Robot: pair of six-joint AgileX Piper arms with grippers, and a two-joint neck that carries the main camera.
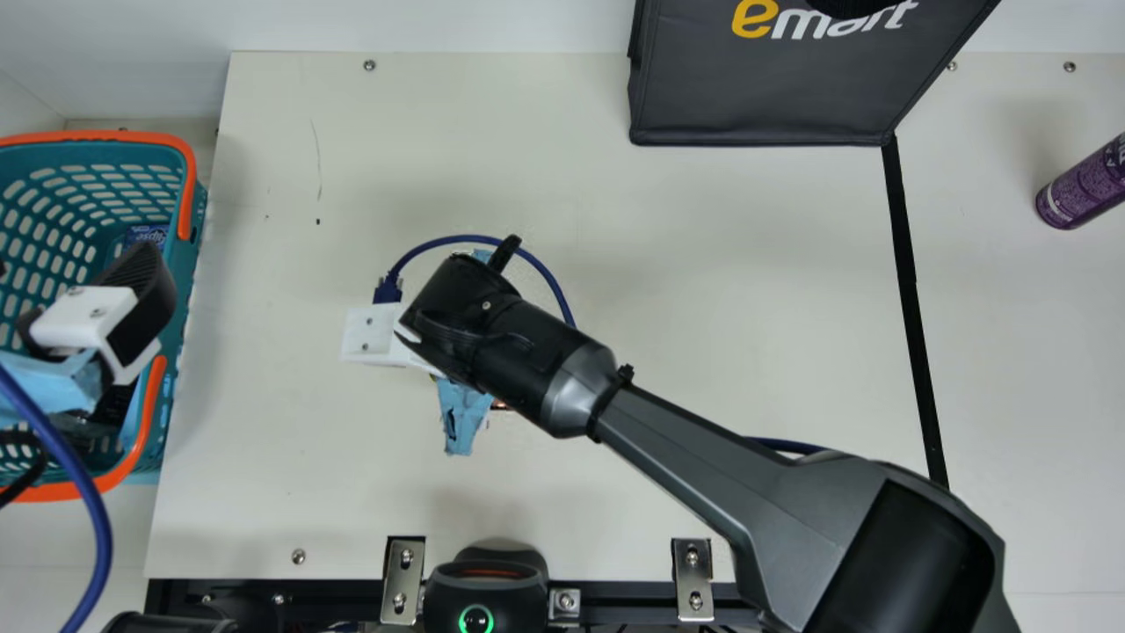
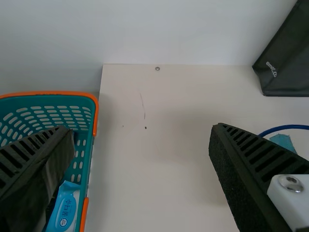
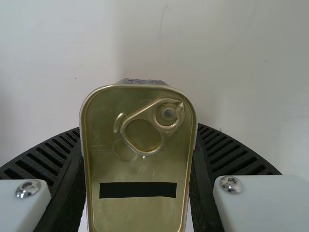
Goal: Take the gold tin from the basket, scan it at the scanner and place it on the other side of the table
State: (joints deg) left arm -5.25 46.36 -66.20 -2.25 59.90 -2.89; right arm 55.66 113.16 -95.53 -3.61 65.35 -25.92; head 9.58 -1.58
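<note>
Gold tin (image 3: 140, 169) gripped in my right claw (image 3: 139, 126), across its narrower width. Scanner (image 1: 485, 585) lies robot-side, by the desk's (image 1: 747, 220) near edge. Left claw (image 2: 139, 128) open.

main view: the basket (image 1: 180, 272) is cut off at left, the dark bag (image 1: 756, 97) at top, the purple can (image 1: 1085, 186) at right. right wrist view: one end of the gold tin (image 3: 104, 164) is cropped by the bottom edge.

Bright light — soft shadows.
</note>
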